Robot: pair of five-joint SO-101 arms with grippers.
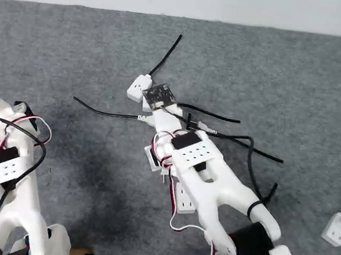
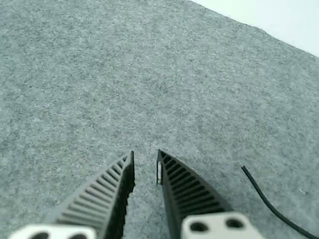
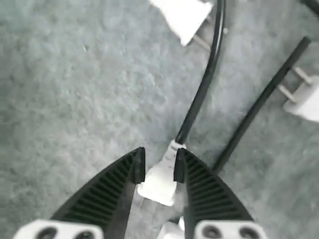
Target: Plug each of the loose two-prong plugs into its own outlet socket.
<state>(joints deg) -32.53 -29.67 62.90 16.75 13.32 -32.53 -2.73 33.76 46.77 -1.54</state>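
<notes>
In the right wrist view, my right gripper (image 3: 157, 164) is partly open around a small white two-prong plug (image 3: 158, 181), whose black cord (image 3: 199, 97) runs away from the fingers. Two more white plugs with bare prongs lie beyond it, one (image 3: 183, 15) ahead and one (image 3: 305, 102) to the side. In the high view the right arm (image 1: 200, 163) stretches to mid-table, next to a white socket block (image 1: 139, 87) with a black cord. My left gripper (image 2: 145, 164) hangs over bare grey felt, partly open with nothing between its fingers. The left arm (image 1: 5, 168) stands at the near left.
Black cords (image 1: 252, 154) loop across the mat to the right of the right arm. Another white socket block (image 1: 339, 228) sits at the right edge. White pieces (image 1: 186, 202) lie partly hidden under the right arm. A loose cord end (image 2: 269, 204) lies near my left gripper.
</notes>
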